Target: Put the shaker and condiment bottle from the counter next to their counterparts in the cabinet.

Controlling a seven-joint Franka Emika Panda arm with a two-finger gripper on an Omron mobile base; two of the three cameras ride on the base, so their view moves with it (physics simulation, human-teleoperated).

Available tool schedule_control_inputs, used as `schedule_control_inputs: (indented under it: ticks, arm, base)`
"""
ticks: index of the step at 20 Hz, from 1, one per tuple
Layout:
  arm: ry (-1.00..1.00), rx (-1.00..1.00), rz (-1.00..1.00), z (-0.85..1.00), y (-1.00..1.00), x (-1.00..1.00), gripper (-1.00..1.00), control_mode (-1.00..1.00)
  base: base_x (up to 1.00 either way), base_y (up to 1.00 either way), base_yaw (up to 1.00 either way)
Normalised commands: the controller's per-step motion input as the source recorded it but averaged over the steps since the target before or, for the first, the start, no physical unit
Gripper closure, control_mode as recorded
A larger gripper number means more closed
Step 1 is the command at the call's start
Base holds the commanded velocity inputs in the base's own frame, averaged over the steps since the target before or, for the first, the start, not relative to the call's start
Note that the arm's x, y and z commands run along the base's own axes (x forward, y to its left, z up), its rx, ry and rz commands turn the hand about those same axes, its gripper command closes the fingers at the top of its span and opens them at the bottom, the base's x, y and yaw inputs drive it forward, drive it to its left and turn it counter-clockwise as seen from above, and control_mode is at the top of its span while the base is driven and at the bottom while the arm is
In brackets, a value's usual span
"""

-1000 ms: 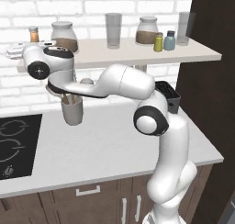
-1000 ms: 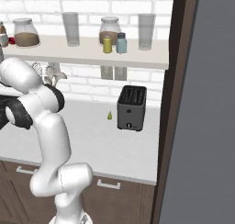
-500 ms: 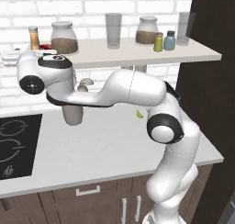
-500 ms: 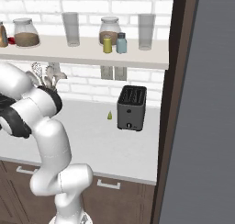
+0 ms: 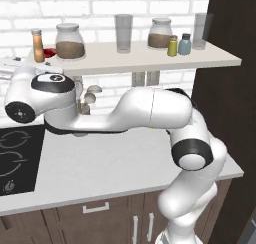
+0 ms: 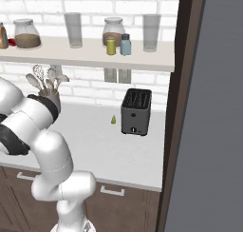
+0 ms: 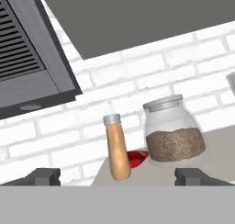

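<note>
- Looking past the wide-open gripper (image 7: 117, 176), nothing sits between its tips.
- The orange bottle (image 7: 116, 148) stands upright on the shelf (image 5: 150, 63), straight ahead, beside the red bottle (image 7: 136, 158).
- The yellow shaker (image 5: 172, 46) stands far along, close beside the blue one (image 5: 185, 44).

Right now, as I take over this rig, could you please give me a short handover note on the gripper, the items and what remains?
Gripper: open, empty, facing the left end of the cabinet.
Condiment bottle: standing on the cabinet shelf, right beside the red bottle and a brown-filled jar.
Shaker: on the shelf beside the blue-grey shaker.
Done: both items appear placed next to their counterparts.
Left: probably only backing the arm away without knocking the bottle.
</note>
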Motion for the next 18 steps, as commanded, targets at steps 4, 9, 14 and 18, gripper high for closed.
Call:
schedule_control_inputs:
  ticks: [4, 9, 14, 18]
  arm:
    - [0.00, 0.16, -0.04, 0.05, -0.24, -0.56, -1.00, -1.00]
    - [0.00, 0.17, -0.01, 0.03, -0.31, -0.62, -1.00, -1.00]
    - [0.00, 0.16, -0.01, 0.00, -0.31, -0.67, -1.00, -1.00]
    - [0.00, 0.14, -0.02, 0.00, -0.26, -0.63, -1.00, -1.00]
  base:
    - [0.00, 0.00, 0.00]
    - [0.00, 0.00, 0.00]
    - [0.00, 0.00, 0.00]
    - [0.00, 0.00, 0.00]
